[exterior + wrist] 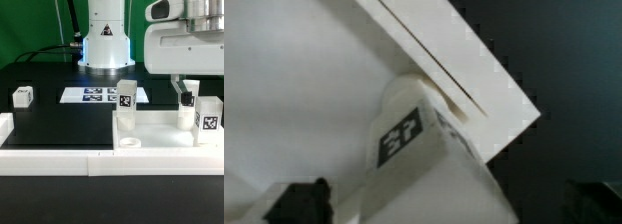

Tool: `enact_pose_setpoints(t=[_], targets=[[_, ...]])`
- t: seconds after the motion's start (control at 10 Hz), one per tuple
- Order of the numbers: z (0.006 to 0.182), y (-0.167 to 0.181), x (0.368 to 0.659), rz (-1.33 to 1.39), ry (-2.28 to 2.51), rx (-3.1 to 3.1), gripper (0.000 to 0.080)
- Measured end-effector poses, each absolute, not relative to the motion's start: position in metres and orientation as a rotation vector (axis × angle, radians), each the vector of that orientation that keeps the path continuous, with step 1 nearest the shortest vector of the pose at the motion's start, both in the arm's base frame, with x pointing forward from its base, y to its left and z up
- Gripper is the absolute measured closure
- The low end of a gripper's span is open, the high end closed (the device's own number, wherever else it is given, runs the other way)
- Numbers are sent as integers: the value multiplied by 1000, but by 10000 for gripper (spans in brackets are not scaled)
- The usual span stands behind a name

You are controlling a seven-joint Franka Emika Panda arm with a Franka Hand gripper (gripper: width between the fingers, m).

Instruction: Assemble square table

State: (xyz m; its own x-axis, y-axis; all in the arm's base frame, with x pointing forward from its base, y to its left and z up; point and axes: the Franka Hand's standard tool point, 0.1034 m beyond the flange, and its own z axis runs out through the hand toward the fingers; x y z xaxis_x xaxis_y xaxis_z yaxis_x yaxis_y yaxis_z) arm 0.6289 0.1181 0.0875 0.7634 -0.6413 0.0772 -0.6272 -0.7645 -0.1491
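Observation:
The white square slab lies flat at the exterior view's right. One tagged leg stands upright on its far left corner and another tagged leg on its right side. A third leg stands at the near right corner, right under my gripper. In the wrist view this leg with its tag sits between the dark fingertips, with a gap on each side, over the slab. My gripper is open. A fourth leg block lies alone at the left.
The marker board lies in front of the robot base. The long low white border wall runs along the front, with a short end piece at the left.

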Motion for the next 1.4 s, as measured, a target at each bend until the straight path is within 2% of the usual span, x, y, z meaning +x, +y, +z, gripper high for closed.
enact_pose_setpoints(t=[0.1, 0.4, 0.6, 0.7, 0.8, 0.9, 1.1, 1.4], targets=[[86, 118, 629, -192, 950, -2873, 151], [73, 113, 631, -151, 219, -3073, 151], [74, 113, 633, -172, 264, -3067, 151], [74, 113, 633, -172, 263, -3067, 274], [74, 113, 633, -166, 435, -3040, 410], [74, 112, 633, -159, 587, -3010, 509], [73, 112, 632, -125, 937, -2915, 509], [71, 113, 634, 53, 1835, -2522, 509]])
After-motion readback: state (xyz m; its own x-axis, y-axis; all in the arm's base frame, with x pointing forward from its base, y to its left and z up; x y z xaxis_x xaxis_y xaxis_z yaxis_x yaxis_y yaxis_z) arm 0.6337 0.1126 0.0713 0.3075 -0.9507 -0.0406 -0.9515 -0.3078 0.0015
